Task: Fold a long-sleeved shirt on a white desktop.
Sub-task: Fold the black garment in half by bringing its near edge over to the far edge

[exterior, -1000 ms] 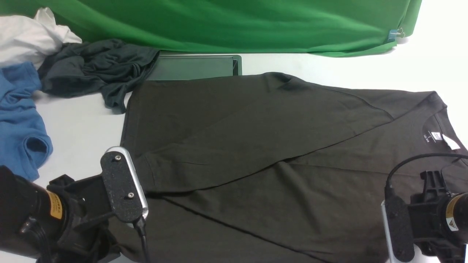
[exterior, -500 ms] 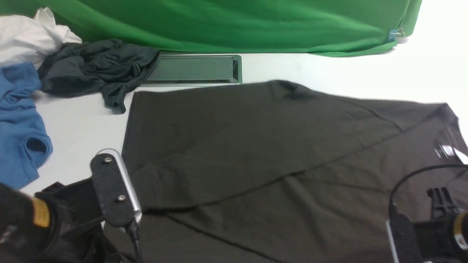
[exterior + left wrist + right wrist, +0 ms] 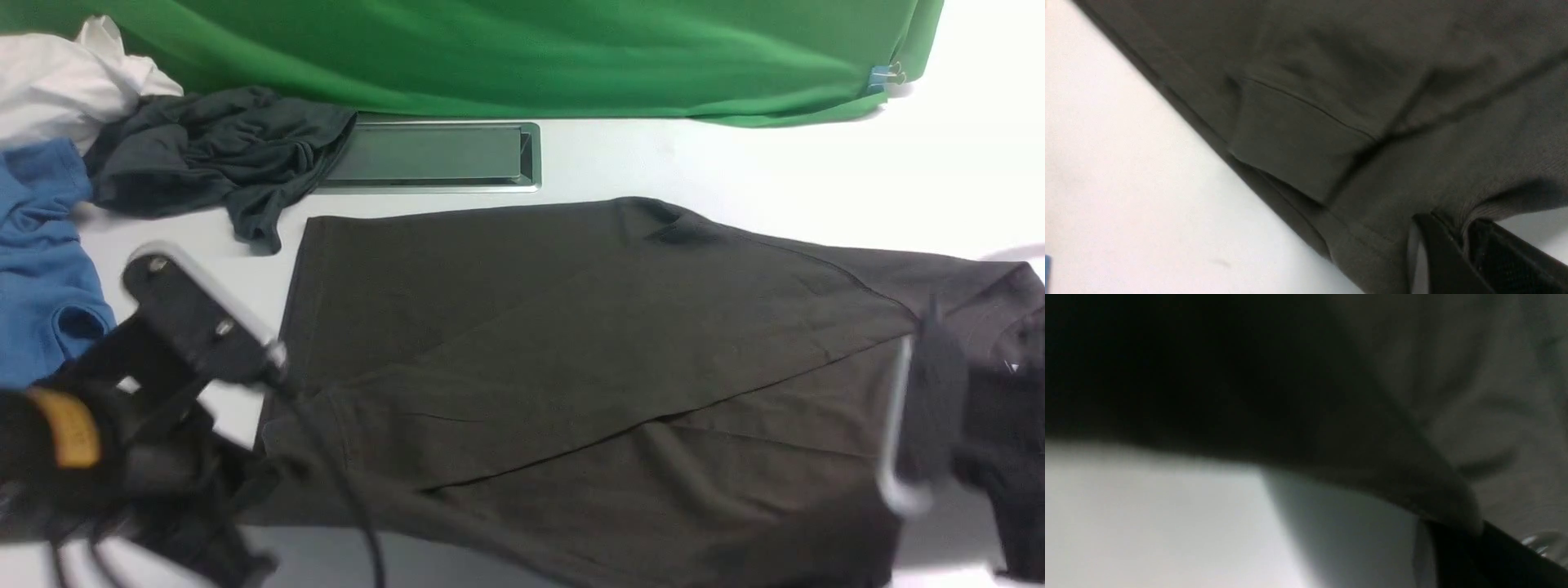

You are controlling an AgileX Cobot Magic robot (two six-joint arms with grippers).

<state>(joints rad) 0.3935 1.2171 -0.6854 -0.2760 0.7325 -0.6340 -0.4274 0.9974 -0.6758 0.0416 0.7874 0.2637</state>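
Already, a sleeve (image 3: pixel 620 343) is laid across the long-sleeved shirt (image 3: pixel 424 269) on the bench (image 3: pixel 735 163), its near edge clenched by the left end effector (image 3: pixel 1457 230) and right end effector (image 3: pixel 1455 533); body folds are judged outstanding.

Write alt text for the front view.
A dark shirt lies on a white desk, one sleeve folded across it. The left arm and right arm reach its near corners. Crumpled clothes lie far left, before a green backdrop.

Note: your right arm (image 3: pixel 931 408) blurred, right of frame, masking shirt (image 3: pixel 571 343) collar. Shirt's near side cut off at bottom edge. Right wrist view out of focus. Blue garment (image 3: pixel 41 269) cropped left.
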